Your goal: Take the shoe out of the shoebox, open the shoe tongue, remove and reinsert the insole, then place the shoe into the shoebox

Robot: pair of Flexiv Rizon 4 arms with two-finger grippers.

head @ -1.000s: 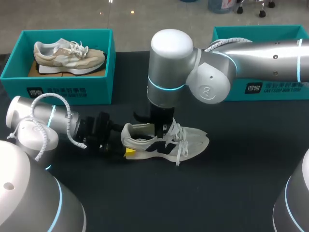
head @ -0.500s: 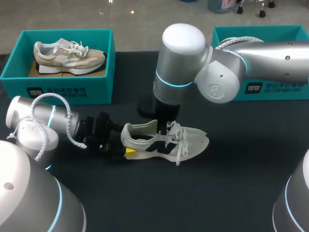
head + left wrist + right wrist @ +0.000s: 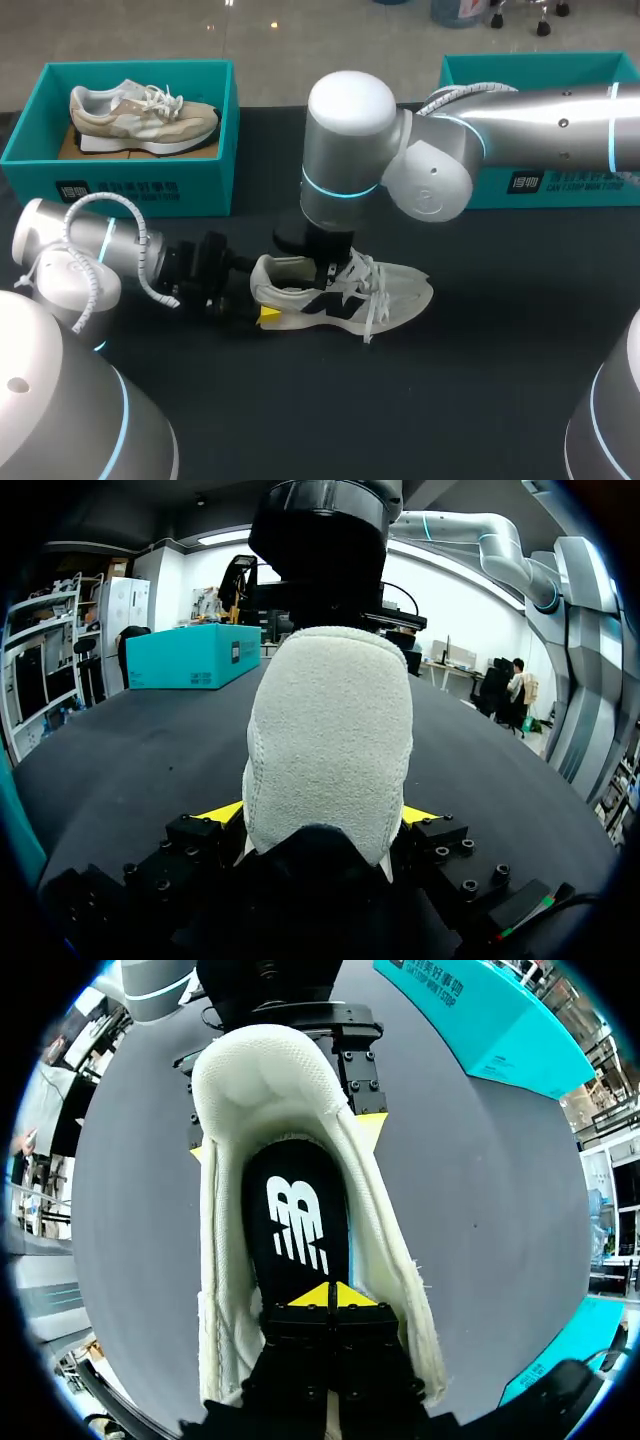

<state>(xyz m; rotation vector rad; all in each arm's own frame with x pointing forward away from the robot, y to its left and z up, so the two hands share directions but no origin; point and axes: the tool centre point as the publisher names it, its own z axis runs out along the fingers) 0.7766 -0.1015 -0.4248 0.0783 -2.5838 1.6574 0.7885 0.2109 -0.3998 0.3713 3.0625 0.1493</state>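
With the left gripper, clamps the heel of the white shoe: yellow fingertips spread wide and pressed against the heel from both sides, low down by the sole. Holds that shoe upright on its sole near the middle of the black table, heel to the left, toe to the right, laces hanging loose over the near side. Down inside the shoe's opening, the right gripper, its two yellow tips closed tight against each other with no gap, right over the black insole; cannot tell whether touching or pinching it. Flat along the bottom of the shoe, that insole, dark with a white mark, ringed by the padded white collar. Low from the left edge, the left arm, lying nearly level above the table and pointing at the heel. From the right edge, the right arm, stretched to about the middle and bent straight down above the shoe. Well apart from the shoe, at the table's far left, the left shoebox, teal, with a beige shoe standing on its sole inside, toe to the right. At the far right, the right shoebox, also teal, partly hidden behind the right arm, inside not visible.
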